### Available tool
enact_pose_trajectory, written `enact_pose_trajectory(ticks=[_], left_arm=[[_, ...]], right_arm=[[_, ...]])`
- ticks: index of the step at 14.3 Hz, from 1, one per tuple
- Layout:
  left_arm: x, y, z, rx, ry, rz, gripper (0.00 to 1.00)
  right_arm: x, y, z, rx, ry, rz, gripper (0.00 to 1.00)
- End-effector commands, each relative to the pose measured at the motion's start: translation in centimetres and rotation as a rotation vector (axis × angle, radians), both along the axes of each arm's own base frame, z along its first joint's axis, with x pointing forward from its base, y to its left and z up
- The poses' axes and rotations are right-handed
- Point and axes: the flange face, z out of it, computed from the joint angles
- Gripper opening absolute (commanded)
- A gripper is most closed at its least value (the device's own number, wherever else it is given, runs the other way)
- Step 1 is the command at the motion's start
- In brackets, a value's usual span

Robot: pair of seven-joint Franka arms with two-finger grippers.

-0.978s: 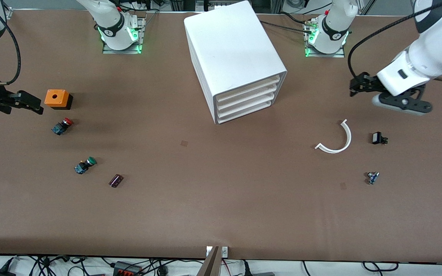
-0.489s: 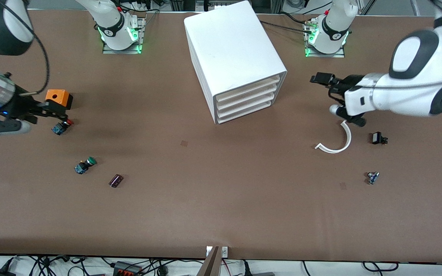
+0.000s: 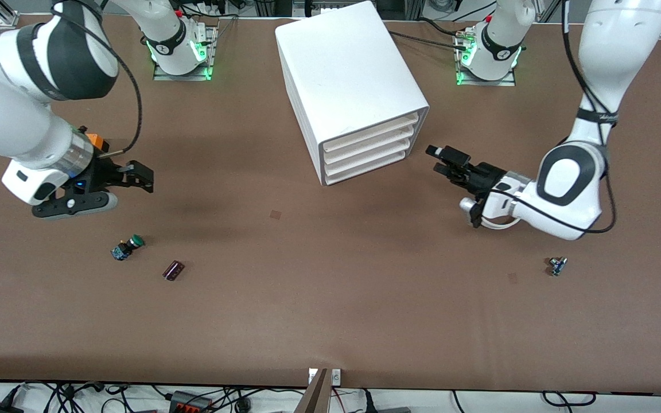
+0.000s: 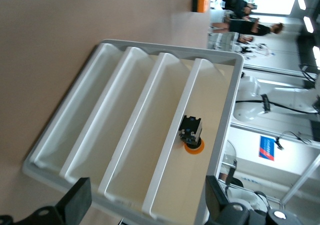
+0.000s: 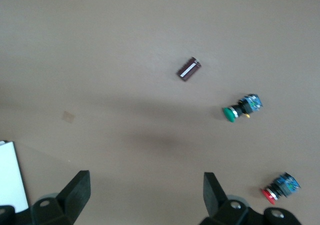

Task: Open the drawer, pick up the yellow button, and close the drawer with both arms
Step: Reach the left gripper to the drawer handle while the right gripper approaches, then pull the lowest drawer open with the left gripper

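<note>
- Toward the surface edge where the arm bases stand: large white boxy plastic cabinet with four shallow tray drawers; the uppermost drawer looks pushed in.
- Left gripper, fingers spread, empty, hovers just beside the cabinet's drawer fronts.
- Left wrist view: small push-button with round orange-yellow cap and black-and-blue body lies inside the top tray.
- Right gripper, fingers spread, empty, hangs over the surface near the right arm's end, above the green-capped push-button.
</note>
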Motion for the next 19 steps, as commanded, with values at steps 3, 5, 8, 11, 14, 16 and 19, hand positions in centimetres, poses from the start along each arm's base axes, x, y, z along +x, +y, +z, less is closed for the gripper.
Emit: enact_pose_trajectory(ticks=[3, 5, 8, 11, 14, 16, 19], left_arm=[[-2.1, -3.0, -2.9, -0.229, -0.058, -0.003, 0.86], [-3.7, -3.4, -4.8, -0.297, -0.083, -0.019, 0.69], [-6.3, -5.1, -6.1, -0.375, -0.048, 0.015, 0.66], [-8.0, -5.5, -6.9, -0.402, -0.039, 0.013, 0.59], [-9.0, -6.6, -7.0, -0.404, -0.025, -0.002, 0.46], [-9.0, -6.6, -7.0, -0.394, -0.026, 0.001, 0.26], [-8.6, -6.5, -6.8, -0.384, -0.025, -0.002, 0.04]], right_arm=[[0.4, 9.3, 0.1, 0.028, -0.046, -0.006, 1.0], [0.2, 11.2, -0.1, 0.064, -0.051, -0.031, 1.0], [-1.5, 16.2, -0.3, 0.084, -0.054, 0.039, 1.0], [-1.1, 17.3, -0.7, 0.109, -0.078, 0.047, 1.0], [-1.4, 20.6, -0.9, 0.14, -0.079, 0.081, 1.0], [-1.5, 22.2, -1.0, 0.146, -0.085, 0.093, 1.0], [-2.1, 24.5, -0.9, 0.154, -0.088, 0.074, 1.0]])
